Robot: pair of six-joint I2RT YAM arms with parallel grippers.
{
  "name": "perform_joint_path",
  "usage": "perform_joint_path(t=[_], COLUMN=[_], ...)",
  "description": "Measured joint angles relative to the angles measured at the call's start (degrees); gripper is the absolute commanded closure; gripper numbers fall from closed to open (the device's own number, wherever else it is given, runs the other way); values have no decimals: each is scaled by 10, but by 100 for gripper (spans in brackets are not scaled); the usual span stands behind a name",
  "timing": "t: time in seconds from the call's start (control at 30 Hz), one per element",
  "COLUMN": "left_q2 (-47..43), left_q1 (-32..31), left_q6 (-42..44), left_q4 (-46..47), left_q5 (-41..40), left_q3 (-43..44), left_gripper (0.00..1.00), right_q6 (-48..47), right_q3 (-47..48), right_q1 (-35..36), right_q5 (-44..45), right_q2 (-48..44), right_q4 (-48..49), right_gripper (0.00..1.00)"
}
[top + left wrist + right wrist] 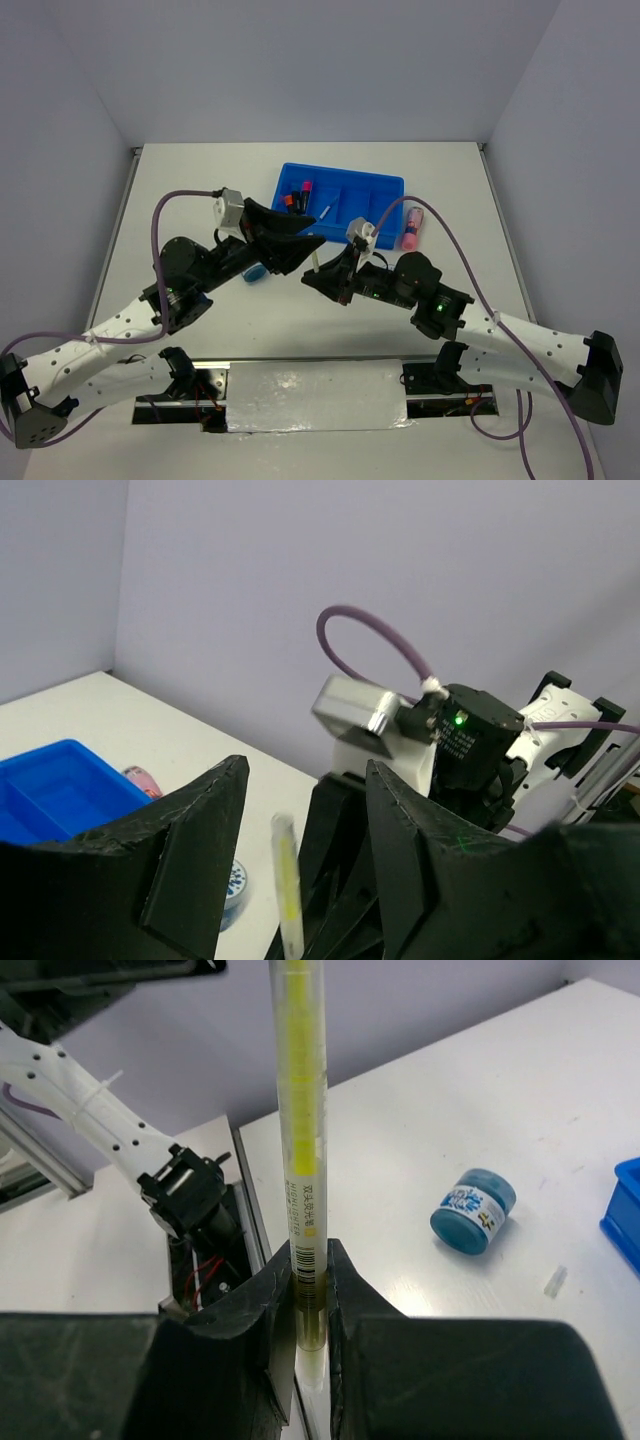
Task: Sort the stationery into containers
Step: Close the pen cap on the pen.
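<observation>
**Current state.** The right gripper [308, 1265] pinches the thin pale pen [298, 1110] near one end. The rest of the barrel projects free beyond the fingertips. The pen is held off the counter, above its middle and just on the near side of the blue tray [380, 195], which sits toward the far edge.

The left gripper [305, 780] has its fingers spread and grips nothing. The pen shows between them in the left wrist view, but whether they actually bracket it cannot be told.

**Handling (judged).** The pen is light, stiff and smooth-walled, so it may pivot or slip in an end grip. Take hold at mid-barrel, across the narrow width, with moderate force.

**Other items.** A blue-white roll [474, 1210] lies near the counter's middle. The pink tube [411, 228] lies beside the tray's right side.
</observation>
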Motion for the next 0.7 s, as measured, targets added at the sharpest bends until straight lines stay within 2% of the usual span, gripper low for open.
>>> perform_joint_path(t=[0.33, 0.4, 0.53, 0.63, 0.67, 0.7], left_q2=[8, 9, 12, 12, 13, 14], left_q1=[0, 0, 0, 0, 0, 0], left_q6=[18, 20, 19, 17, 17, 17], left_q4=[-30, -35, -35, -33, -32, -30], left_q5=[-17, -20, -20, -19, -19, -17], left_q3=[7, 7, 7, 7, 7, 7], left_gripper=[49, 56, 78, 80, 89, 93], right_q6=[0, 0, -1, -2, -3, -3], right_q3=[0, 0, 5, 11, 14, 16], right_q1=[0, 0, 0, 0, 0, 0], right_q5=[0, 0, 0, 4, 5, 6], right_q2=[8, 7, 6, 7, 7, 7], right_q4=[-14, -15, -20, -30, -34, -38], right_gripper=[100, 100, 100, 100, 100, 100])
